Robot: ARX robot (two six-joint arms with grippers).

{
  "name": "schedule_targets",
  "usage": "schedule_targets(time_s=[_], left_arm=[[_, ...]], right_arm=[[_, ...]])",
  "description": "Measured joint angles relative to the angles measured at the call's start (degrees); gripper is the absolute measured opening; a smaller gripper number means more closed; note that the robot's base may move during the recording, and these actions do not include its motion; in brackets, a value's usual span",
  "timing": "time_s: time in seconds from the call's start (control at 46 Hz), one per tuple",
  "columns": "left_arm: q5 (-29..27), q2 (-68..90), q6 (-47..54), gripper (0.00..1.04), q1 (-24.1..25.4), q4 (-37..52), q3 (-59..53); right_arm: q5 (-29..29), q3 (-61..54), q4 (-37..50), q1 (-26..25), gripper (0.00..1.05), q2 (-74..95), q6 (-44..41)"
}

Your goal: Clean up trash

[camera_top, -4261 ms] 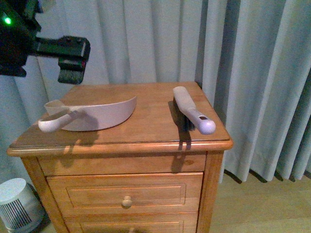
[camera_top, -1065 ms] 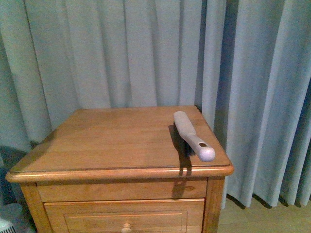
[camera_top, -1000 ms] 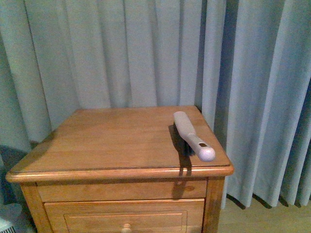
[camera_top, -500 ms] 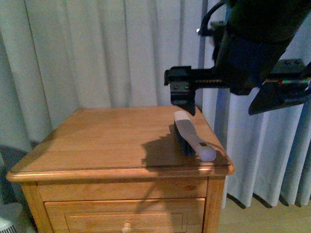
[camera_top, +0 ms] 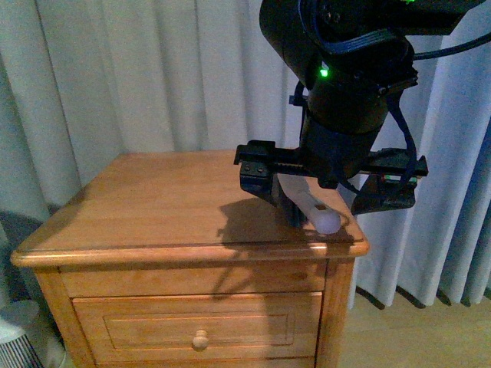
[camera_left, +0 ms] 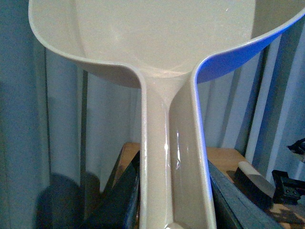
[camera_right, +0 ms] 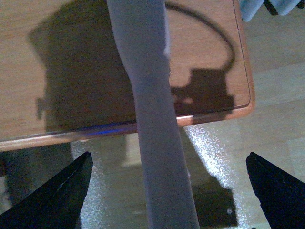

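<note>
The right arm (camera_top: 345, 46) fills the upper right of the front view as a bulky, rounded black housing with a small green light (camera_top: 324, 73) glowing on it. Dark blue cables (camera_top: 400, 130) loop down its side. Lower, the right gripper (camera_top: 318, 198) has a flat black cross rail (camera_top: 270, 153) and blunt black fingers (camera_top: 258, 182), tapering to dark points in the wrist view's bottom corners. The left gripper (camera_left: 174, 207) shows dark, slab-like fingers (camera_left: 119, 198)

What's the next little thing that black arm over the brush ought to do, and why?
Probably lower the right gripper slightly and close it on the brush handle. Its fingers stand wide open on either side of the handle, not touching it, above the nightstand. The left gripper already holds the dustpan, so the brush looks like the missing tool.
</note>
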Motion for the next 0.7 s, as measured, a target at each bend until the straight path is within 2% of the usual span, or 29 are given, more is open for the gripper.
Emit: schedule_targets(time_s=[0.457,0.696], left_arm=[[0.0,0.0,0.0,0.28,0.0,0.0,0.0],[0.0,0.0,0.0,0.28,0.0,0.0,0.0]], right_arm=[[-2.5,-0.6,3.9,-2.3,0.97,3.0,0.4],[-4.0,-0.7,4.8,-2.0,0.63,3.1,0.6]])
